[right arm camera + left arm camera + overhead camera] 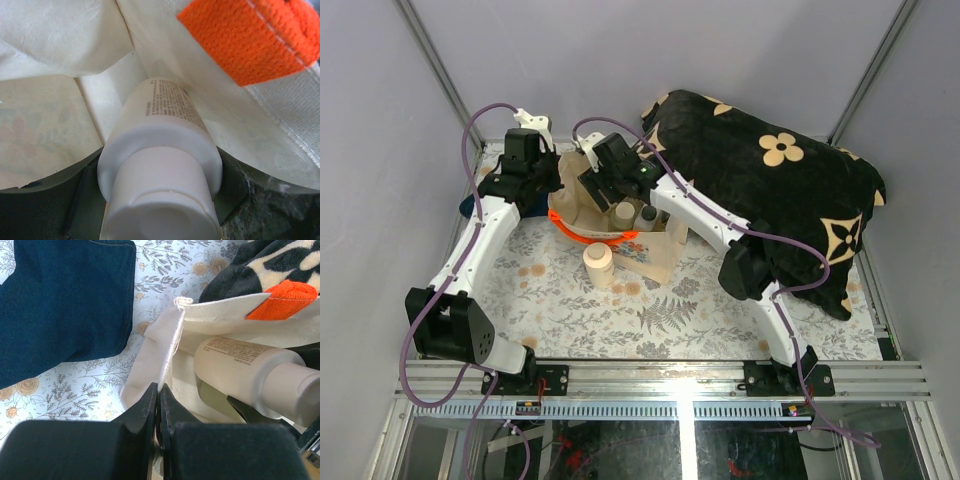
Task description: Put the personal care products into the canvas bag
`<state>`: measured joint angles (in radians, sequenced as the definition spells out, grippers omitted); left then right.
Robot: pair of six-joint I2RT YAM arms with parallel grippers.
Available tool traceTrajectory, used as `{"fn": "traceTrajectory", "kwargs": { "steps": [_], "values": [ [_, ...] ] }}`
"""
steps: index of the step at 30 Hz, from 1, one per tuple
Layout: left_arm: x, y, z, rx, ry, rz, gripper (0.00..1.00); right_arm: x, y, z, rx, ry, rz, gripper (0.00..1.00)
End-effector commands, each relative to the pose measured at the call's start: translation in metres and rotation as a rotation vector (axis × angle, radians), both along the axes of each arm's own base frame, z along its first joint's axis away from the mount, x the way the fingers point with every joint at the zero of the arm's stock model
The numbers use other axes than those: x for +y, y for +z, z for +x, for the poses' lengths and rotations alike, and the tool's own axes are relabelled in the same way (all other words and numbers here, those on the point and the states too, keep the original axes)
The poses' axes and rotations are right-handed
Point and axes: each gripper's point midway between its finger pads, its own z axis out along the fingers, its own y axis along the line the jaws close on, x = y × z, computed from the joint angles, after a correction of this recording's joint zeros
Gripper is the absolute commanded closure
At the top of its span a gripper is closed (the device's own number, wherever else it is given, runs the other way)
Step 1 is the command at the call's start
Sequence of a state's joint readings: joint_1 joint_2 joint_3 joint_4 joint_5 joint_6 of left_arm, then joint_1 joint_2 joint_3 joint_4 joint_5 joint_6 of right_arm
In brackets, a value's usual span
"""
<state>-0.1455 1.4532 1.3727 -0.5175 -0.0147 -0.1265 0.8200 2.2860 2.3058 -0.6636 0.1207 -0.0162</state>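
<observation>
Bag [655, 255] sits near the far edge of the counter [720, 300], left of centre. Left gripper [159, 397] pinched shut on the bag rim, holding the mouth open. Right gripper [159, 200] clamps a white bottle [167, 115] at the mouth. Bottle's long axis runs into the bag, base first, cap toward the wrist.

Risks:
- Rim slips out and the mouth collapses.
- Base snags the orange handle [245, 40].

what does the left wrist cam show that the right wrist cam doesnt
Only left wrist: blue denim cloth, the floral table cover, and the left pincer shut on the canvas bag at its rim. Only right wrist: the pale bottle seen cap end-on, the right pincer clamped on both sides of it. Both: that bottle at the bag's mouth, and an orange handle.
</observation>
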Motion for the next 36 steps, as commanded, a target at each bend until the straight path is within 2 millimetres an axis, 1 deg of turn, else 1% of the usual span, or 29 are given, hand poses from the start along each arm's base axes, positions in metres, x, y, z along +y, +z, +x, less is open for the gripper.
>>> {"fn": "traceTrajectory", "kwargs": {
  "steps": [1, 4, 6, 9, 11, 12, 13, 14, 15, 17, 19, 21, 23, 24, 31, 34, 36],
  "values": [
    [0.001, 0.022, 0.008, -0.064, 0.011, -0.001, 1.0, -0.011, 0.023, 0.002, -0.019, -0.014, 0.01, 0.98],
    [0.001, 0.021, 0.009, -0.062, 0.011, -0.003, 1.0, -0.001, 0.02, 0.001, 0.009, 0.002, 0.051, 0.98],
    [0.001, 0.021, 0.008, -0.061, 0.012, -0.002, 1.0, 0.002, 0.011, 0.001, 0.026, 0.001, 0.049, 0.98],
    [0.003, 0.021, 0.009, -0.062, 0.017, 0.004, 1.0, -0.001, -0.002, 0.002, 0.041, -0.008, 0.014, 0.96],
    [0.002, 0.02, 0.009, -0.06, 0.016, 0.005, 1.0, -0.005, -0.01, 0.003, 0.045, -0.015, -0.014, 0.92],
    [0.002, 0.02, 0.009, -0.06, 0.016, 0.004, 1.0, -0.006, -0.015, 0.003, 0.049, -0.018, -0.025, 0.89],
    [0.002, 0.02, 0.009, -0.058, 0.017, 0.004, 1.0, -0.007, -0.017, 0.003, 0.053, -0.02, -0.032, 0.83],
    [0.002, 0.019, 0.01, -0.057, 0.017, 0.004, 1.0, -0.007, -0.019, 0.003, 0.055, -0.021, -0.037, 0.77],
    [0.002, 0.018, 0.01, -0.054, 0.016, 0.002, 1.0, -0.007, -0.02, 0.003, 0.057, -0.022, -0.037, 0.68],
    [0.002, 0.017, 0.011, -0.052, 0.016, 0.001, 1.0, -0.006, -0.018, 0.003, 0.054, -0.024, -0.026, 0.54],
    [0.001, 0.017, 0.012, -0.051, 0.017, 0.0, 1.0, -0.005, -0.01, 0.003, 0.044, -0.022, -0.005, 0.38],
    [0.001, 0.017, 0.013, -0.05, 0.018, 0.0, 1.0, -0.005, 0.001, 0.004, 0.025, -0.028, 0.01, 0.17],
    [0.002, 0.016, 0.014, -0.049, 0.021, 0.002, 1.0, -0.008, 0.016, 0.004, -0.001, -0.035, 0.025, 0.05],
    [0.002, 0.017, 0.015, -0.05, 0.023, 0.003, 1.0, -0.009, 0.023, 0.004, -0.013, -0.038, 0.03, 0.01],
    [0.004, 0.012, 0.019, -0.041, 0.033, 0.013, 1.0, -0.023, 0.076, -0.003, -0.081, -0.06, 0.083, 0.01],
    [0.007, 0.012, 0.021, -0.044, 0.042, 0.029, 1.0, -0.036, 0.099, -0.011, -0.099, -0.086, 0.099, 0.01],
    [0.009, 0.011, 0.023, -0.043, 0.052, 0.04, 1.0, -0.047, 0.112, -0.02, -0.103, -0.104, 0.108, 0.01]
  ]
}}
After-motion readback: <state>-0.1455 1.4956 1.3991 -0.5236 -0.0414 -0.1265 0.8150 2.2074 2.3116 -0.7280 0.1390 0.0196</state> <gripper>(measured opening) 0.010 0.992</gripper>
